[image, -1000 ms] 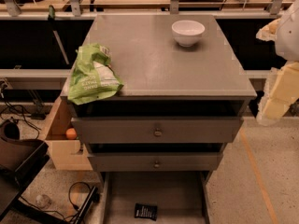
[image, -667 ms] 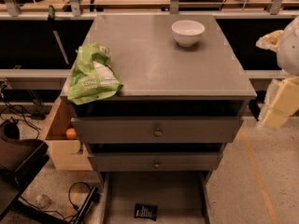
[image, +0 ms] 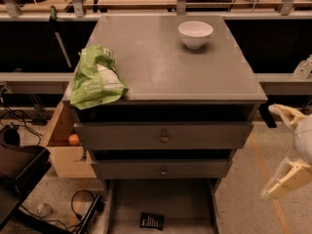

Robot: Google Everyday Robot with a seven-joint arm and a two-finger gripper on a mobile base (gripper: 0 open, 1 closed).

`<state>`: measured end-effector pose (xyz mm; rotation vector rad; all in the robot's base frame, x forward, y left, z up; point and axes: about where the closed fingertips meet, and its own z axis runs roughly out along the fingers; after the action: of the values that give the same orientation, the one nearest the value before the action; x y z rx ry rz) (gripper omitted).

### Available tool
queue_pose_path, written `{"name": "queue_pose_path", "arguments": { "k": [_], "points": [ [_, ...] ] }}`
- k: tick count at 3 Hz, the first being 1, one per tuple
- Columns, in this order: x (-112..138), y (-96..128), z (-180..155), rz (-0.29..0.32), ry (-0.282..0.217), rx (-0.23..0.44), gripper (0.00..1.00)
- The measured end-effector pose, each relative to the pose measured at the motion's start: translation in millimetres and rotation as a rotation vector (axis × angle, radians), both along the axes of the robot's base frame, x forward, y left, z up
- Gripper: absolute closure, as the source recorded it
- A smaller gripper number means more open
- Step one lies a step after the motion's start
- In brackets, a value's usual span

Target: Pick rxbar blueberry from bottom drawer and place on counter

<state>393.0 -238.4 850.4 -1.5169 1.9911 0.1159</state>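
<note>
The rxbar blueberry (image: 151, 221) is a small dark wrapper lying flat on the floor of the open bottom drawer (image: 195, 204), near its front middle. The counter (image: 170, 62) is the grey cabinet top above it. My gripper (image: 269, 151) is at the right edge of the view, beside the cabinet's right side at the height of the two upper drawers. Its two cream fingers (image: 288, 178) are spread wide with nothing between them. It is well right of and above the bar.
A white bowl (image: 195, 34) stands at the counter's back right. A green and white snack bag (image: 95, 79) hangs over the counter's front left corner. A wooden box (image: 66, 150) with an orange ball (image: 73, 139) sits left of the cabinet. Cables lie on the floor at the left.
My gripper has moved down along the cabinet's right side, from counter height to drawer height. The bar, bowl and bag have not moved.
</note>
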Motion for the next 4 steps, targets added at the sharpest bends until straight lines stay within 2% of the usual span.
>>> {"name": "queue_pose_path", "arguments": {
  "k": [1, 2, 3, 4],
  "points": [
    [-14.9, -4.6, -59.1, 0.002, -0.012, 0.121, 0.00],
    [-17.4, -7.4, -63.8, 0.056, -0.048, 0.102, 0.00],
    [-16.8, -5.8, -63.7, 0.058, -0.049, 0.100, 0.00],
    [-7.8, 20.7, -84.1, 0.059, -0.047, 0.115, 0.00]
  ]
}}
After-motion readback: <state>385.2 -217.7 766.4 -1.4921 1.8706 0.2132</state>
